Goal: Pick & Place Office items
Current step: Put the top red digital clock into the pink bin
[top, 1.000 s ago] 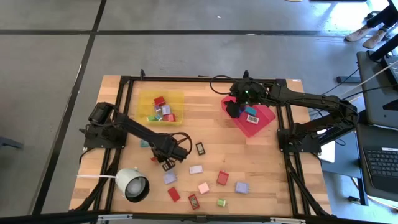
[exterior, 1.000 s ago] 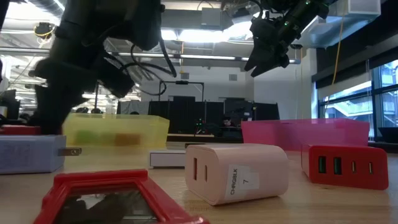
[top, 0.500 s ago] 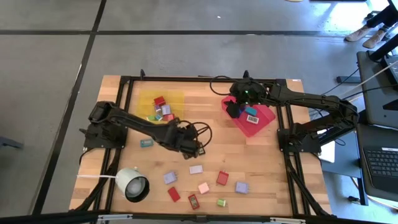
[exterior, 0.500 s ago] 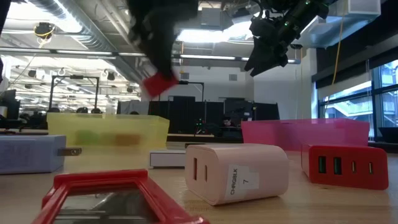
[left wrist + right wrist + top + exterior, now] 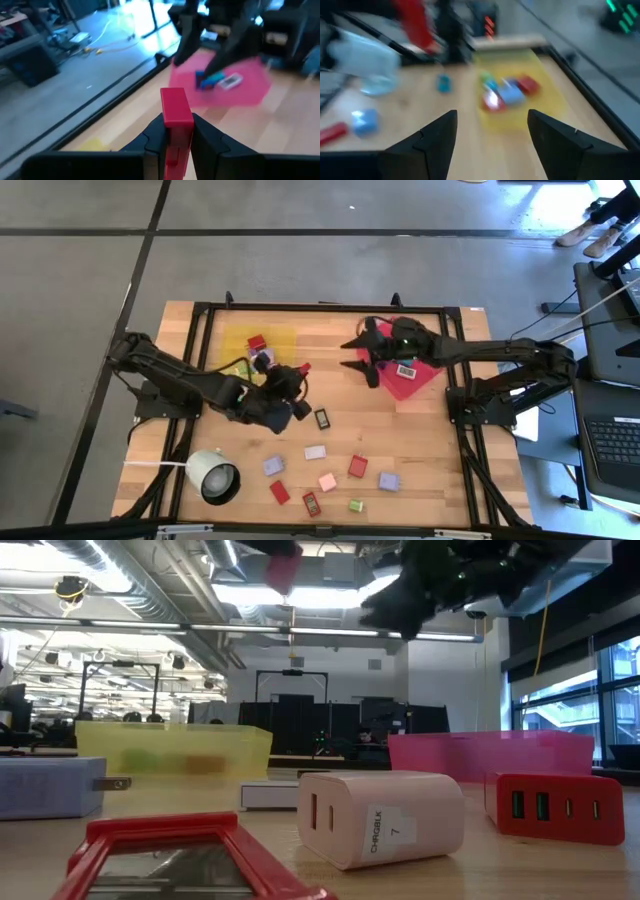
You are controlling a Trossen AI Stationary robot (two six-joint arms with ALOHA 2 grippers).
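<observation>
Left gripper (image 5: 170,135): jaws clenched on a red block (image 5: 176,112), which stands upright between the fingers and sits raised off the tabletop (image 5: 420,450), over its middle, just off the near edge of the yellow tray (image 5: 232,340). In the high view the same block shows as a red spot (image 5: 303,367) at the arm's tip. Right gripper (image 5: 362,352): jaws spread wide, nothing between them, hovering beside the red tray (image 5: 425,372) at the far right part of the tabletop, tips turned toward the left arm. Step in hand, as I read it: carry phase of a pick-and-place, block lifted and in transit, not yet set down. The left wrist view looks straight at the red tray with a few items (image 5: 215,80) lying in it, so that tray may be the target, though the open right jaws facing the block could also mean a handover; cannot tell which. Next move calls for steady travel with the grip kept firm, then either a release low over a tray floor or a handover to the open right gripper, which is near the path. Remaining office items lie scattered along the near half of the tabletop, among them a pink block (image 5: 327,481) and a lilac block (image 5: 388,480); more sit in the yellow tray.
</observation>
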